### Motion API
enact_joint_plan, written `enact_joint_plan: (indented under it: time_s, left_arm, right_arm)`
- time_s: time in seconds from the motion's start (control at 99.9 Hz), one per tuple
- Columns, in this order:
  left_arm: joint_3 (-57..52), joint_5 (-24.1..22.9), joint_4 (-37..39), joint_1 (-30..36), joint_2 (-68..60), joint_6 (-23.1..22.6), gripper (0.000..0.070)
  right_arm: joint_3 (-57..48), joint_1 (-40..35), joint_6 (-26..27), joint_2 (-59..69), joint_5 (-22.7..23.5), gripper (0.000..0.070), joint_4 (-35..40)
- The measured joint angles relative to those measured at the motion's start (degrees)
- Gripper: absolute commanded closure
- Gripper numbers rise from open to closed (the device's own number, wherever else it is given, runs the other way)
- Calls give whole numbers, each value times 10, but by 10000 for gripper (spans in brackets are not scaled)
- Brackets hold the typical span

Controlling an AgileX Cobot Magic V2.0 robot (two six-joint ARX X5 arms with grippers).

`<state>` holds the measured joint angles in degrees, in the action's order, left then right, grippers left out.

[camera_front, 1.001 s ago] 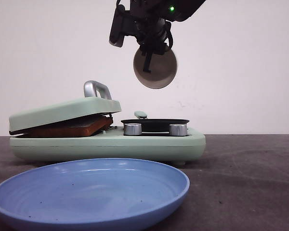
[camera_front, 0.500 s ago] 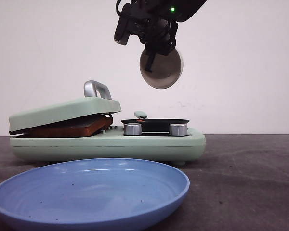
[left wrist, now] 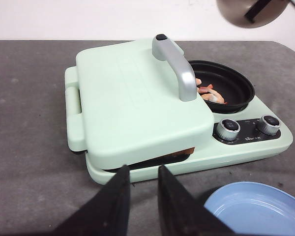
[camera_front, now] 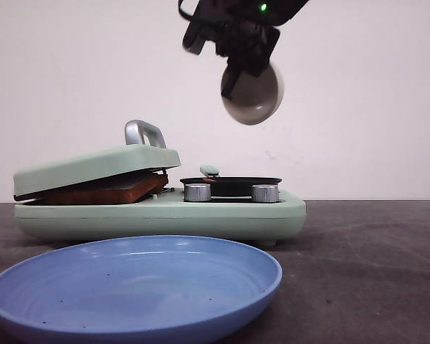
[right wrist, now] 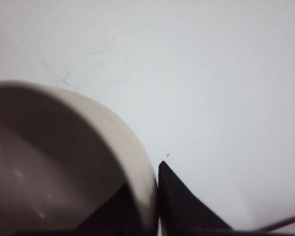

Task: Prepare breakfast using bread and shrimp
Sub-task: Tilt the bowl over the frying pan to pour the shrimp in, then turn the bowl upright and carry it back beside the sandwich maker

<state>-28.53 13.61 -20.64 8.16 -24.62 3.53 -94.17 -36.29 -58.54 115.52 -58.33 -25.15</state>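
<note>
Light is even, bright and diffuse, with soft sheen on the blue plate (camera_front: 136, 287) and the silver handle (left wrist: 177, 66). In the right wrist view the bowl (right wrist: 64, 162) at seven o'clock is blurred and shadowed inside. The white wall (camera_front: 358, 100) looks nearly washed out.

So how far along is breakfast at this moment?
Bread already sits under the press lid, and shrimp lies in the black pan. The right gripper holds a bowl tilted in the air. Nothing is on the blue plate yet.
</note>
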Motion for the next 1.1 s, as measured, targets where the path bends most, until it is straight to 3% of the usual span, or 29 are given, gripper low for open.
enact_joint_plan:
  time_s: [0.13, 0.37, 0.67, 0.841, 1.101]
  left_arm:
    - [0, 0, 0, 0, 0, 0, 690]
    - [0, 0, 0, 0, 0, 0, 690]
    - [0, 0, -2, 0, 0, 0, 690]
    - [0, 0, -9, 0, 0, 0, 690]
    - [0, 0, -10, 0, 0, 0, 690]
  right_arm:
    - [-2, 7, 24, -24, -3, 700, 44]
    - [-3, 20, 114, -75, -3, 700, 164]
    - [-4, 49, 287, -131, 38, 700, 375]
    - [-4, 82, 399, -167, 106, 700, 490]
    - [-4, 159, 567, -191, 249, 700, 652]
